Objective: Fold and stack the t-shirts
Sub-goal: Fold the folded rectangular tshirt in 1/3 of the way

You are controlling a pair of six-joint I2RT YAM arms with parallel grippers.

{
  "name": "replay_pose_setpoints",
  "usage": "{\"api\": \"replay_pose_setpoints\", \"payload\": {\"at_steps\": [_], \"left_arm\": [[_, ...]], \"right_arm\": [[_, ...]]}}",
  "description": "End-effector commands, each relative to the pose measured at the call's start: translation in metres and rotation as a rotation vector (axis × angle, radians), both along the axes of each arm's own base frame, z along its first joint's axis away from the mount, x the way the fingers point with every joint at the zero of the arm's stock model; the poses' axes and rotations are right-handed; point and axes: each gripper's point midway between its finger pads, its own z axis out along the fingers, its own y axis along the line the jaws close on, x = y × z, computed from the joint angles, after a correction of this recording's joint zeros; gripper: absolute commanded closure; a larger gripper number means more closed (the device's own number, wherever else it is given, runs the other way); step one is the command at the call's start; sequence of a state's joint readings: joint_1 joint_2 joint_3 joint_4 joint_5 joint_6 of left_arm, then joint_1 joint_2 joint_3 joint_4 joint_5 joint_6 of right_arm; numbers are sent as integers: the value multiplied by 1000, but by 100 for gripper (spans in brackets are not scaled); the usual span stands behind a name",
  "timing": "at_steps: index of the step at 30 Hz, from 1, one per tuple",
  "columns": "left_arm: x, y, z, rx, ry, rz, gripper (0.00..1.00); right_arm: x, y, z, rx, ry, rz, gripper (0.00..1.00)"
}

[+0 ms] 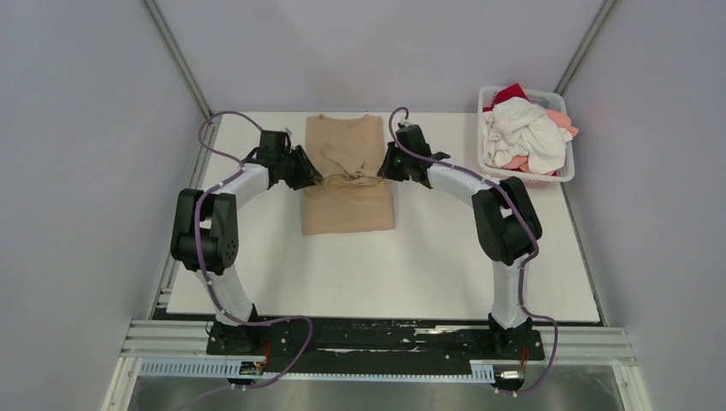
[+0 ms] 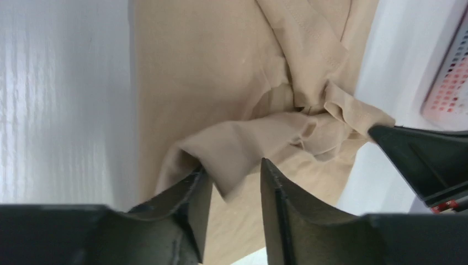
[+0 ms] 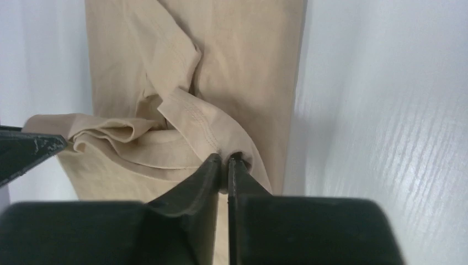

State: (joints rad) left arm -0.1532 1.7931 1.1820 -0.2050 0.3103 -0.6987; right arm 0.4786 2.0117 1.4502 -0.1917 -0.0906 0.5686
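A tan t-shirt (image 1: 347, 205) lies in a narrow strip at the back middle of the table, bunched across its middle. My left gripper (image 1: 310, 171) is at its left edge. In the left wrist view (image 2: 234, 168) its jaws stand apart with a raised fold of the tan t-shirt (image 2: 209, 72) loose between them. My right gripper (image 1: 385, 167) is at the shirt's right edge. In the right wrist view (image 3: 225, 157) it is shut on a pinched fold of the tan t-shirt (image 3: 248, 55) and holds it lifted. White (image 1: 520, 128), coral-pink (image 1: 561, 120) and red (image 1: 512, 92) t-shirts lie heaped in the basket.
A white plastic lattice basket (image 1: 548, 178) stands at the table's back right corner; it also shows in the left wrist view (image 2: 450, 83). Grey walls close in on both sides and behind. The white table (image 1: 385, 274) reaches forward to the arm bases.
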Motion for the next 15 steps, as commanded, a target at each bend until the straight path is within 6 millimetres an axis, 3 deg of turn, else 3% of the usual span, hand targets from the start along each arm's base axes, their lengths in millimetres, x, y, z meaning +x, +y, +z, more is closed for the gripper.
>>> {"api": "replay_pose_setpoints", "payload": {"at_steps": [1,3,4,7,8,9,10,11,12,13,15], "left_arm": [[23,6,16,1,-49,-25,42],[25,4,32,-4,-73,-41,19],[25,4,39,-5,-87,-43,5],[16,9,68,3,-155,-31,0],[6,11,61,11,-141,-25,0],[0,13,74,11,-176,-17,0],[-11,18,64,25,-150,3,0],[-19,20,71,29,-166,15,0],[-33,24,55,38,-124,36,0],[-40,25,61,33,-144,44,0],[-72,25,32,24,-77,51,0]], "right_arm": [[30,7,33,64,-97,33,77],[26,8,46,73,-119,57,46],[22,8,52,78,-126,71,37],[1,5,59,66,-132,87,7],[-7,2,59,60,-130,90,2],[-20,0,51,52,-106,96,0],[-30,-3,46,46,-89,98,0],[-41,-6,41,43,-73,97,0],[-52,-8,33,40,-49,94,0],[-64,-10,26,41,-27,93,0],[-85,-13,14,56,23,94,0]]}}
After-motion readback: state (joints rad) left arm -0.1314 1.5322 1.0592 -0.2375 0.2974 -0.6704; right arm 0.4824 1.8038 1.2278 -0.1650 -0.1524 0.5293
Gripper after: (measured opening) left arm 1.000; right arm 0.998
